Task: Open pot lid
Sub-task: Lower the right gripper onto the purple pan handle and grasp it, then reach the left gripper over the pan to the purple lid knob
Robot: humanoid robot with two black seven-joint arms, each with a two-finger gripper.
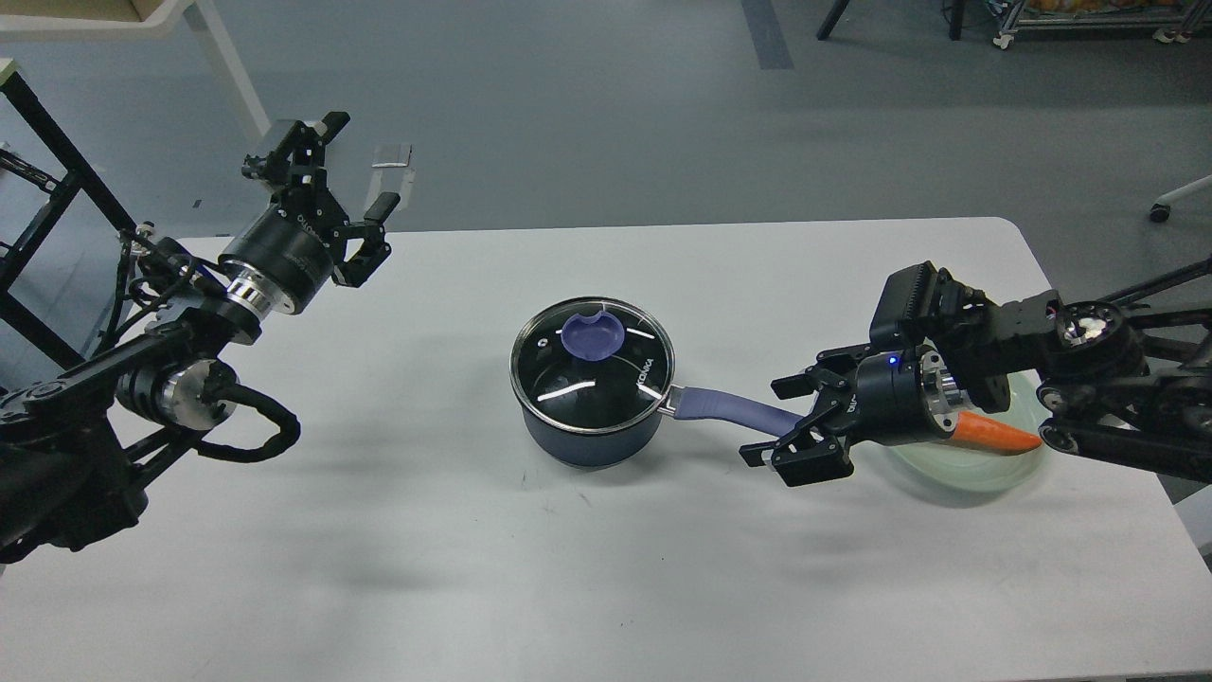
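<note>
Table: I see a white table [587, 587] with rounded corners.
Floor: grey floor [587, 114] beyond the table.
Stripe: darker stripe [765, 33], far past the table.
Desk: pale desk leg [232, 71], beyond the table's left end.

White table [379, 568], lidded pot [592, 440] at centre, pale green dish [985, 469] at right
</note>
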